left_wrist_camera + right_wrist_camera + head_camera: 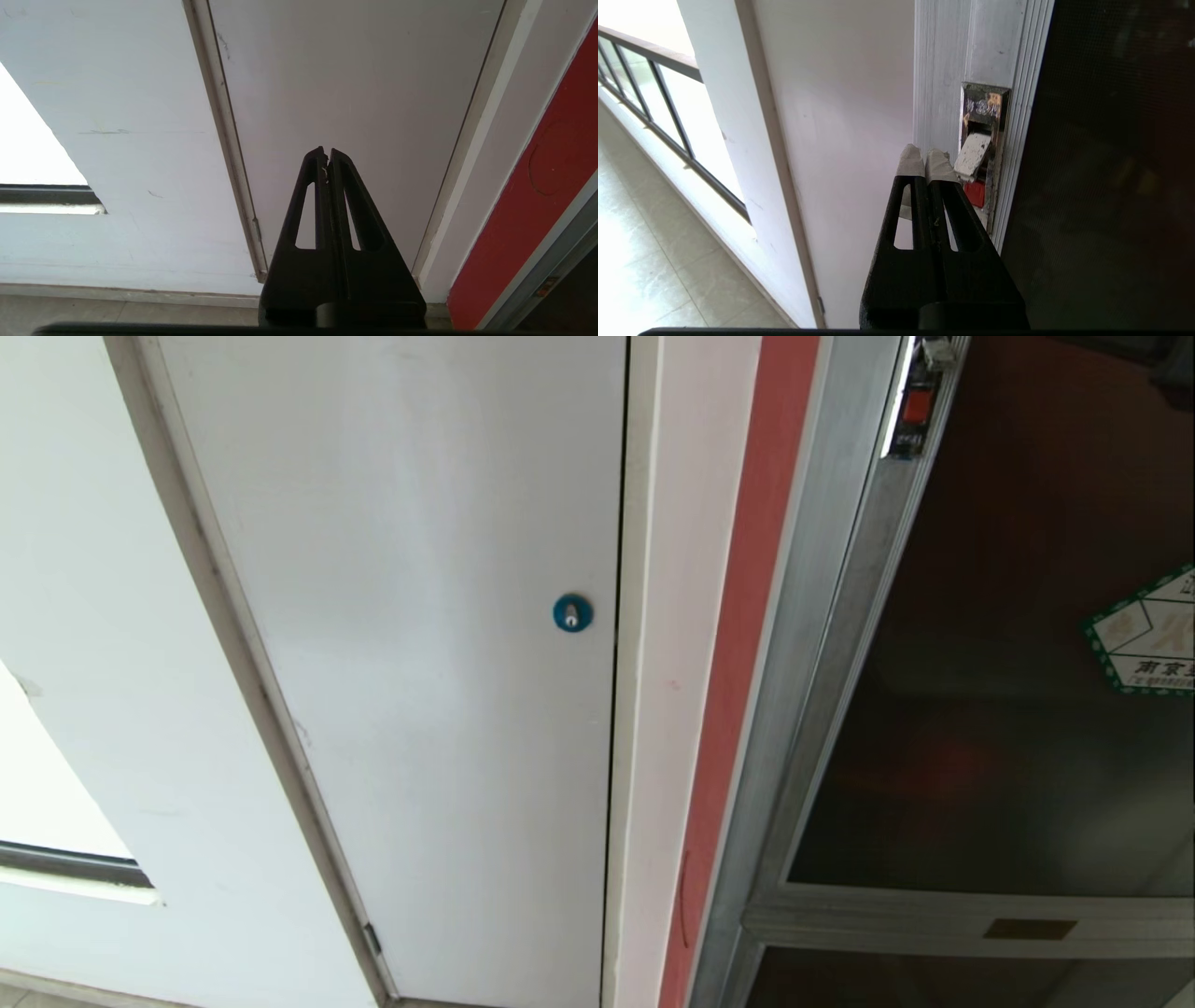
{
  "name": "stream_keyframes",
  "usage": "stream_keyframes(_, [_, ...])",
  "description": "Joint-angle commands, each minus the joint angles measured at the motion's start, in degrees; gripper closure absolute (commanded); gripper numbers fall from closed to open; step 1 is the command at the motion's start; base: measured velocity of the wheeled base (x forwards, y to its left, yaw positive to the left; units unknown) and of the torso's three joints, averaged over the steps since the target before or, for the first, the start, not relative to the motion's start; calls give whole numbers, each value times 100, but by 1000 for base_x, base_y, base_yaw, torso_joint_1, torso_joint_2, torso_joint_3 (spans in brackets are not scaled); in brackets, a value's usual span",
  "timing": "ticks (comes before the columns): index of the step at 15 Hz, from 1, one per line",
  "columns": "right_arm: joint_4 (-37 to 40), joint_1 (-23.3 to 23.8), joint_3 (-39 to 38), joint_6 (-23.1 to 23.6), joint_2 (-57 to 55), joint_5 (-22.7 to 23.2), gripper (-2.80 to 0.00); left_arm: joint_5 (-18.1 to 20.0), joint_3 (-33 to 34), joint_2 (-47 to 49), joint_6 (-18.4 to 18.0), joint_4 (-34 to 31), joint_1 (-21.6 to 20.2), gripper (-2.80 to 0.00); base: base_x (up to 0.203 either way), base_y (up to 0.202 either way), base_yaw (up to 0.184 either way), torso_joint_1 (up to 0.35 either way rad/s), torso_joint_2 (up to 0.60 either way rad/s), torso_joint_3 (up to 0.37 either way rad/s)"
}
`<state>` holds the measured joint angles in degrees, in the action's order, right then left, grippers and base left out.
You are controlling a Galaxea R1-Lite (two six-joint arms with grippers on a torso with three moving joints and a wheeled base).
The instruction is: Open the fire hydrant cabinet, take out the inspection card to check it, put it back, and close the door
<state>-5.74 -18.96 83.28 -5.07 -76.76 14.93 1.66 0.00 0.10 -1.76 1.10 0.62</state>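
Silver-framed tinted glass marks the door [1008, 709], seen closed on the right in the head view, beside a white panel [420, 663]. The right gripper [926, 156] is held with taped fingertips pressed together, empty, just beside the latch [978, 154]. The left gripper [326, 153] is likewise shut on nothing, facing the white panel.

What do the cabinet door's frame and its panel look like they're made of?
The door frame looks like brushed aluminium: silvery, finely ribbed, dull sheen. The panel seems to be dark tinted glass, showing faint reflections, though plastic can't be ruled out.
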Motion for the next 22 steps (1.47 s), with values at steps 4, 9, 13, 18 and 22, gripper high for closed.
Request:
stream_keyframes(4, [197,6,541,-3,-502,-135,0,1,70,1,0,5,-1,0,0,0,0,0,0,0])
stream_keyframes(9, [182,30,532,-3,-636,-268,0,1,70,-1,0,5,-1,0,0,0,0,0,0,0])
stream_keyframes(13, [187,67,502,-11,-648,-287,0,1,70,-1,0,5,-1,0,0,0,0,0,0,0])
stream_keyframes(18, [161,187,281,-29,-612,-298,0,1,70,-1,0,5,-1,0,0,0,0,0,0,0])
stream_keyframes(22, [152,279,120,-46,-604,-289,0,1,70,1,0,5,-1,0,0,0,0,0,0,0])
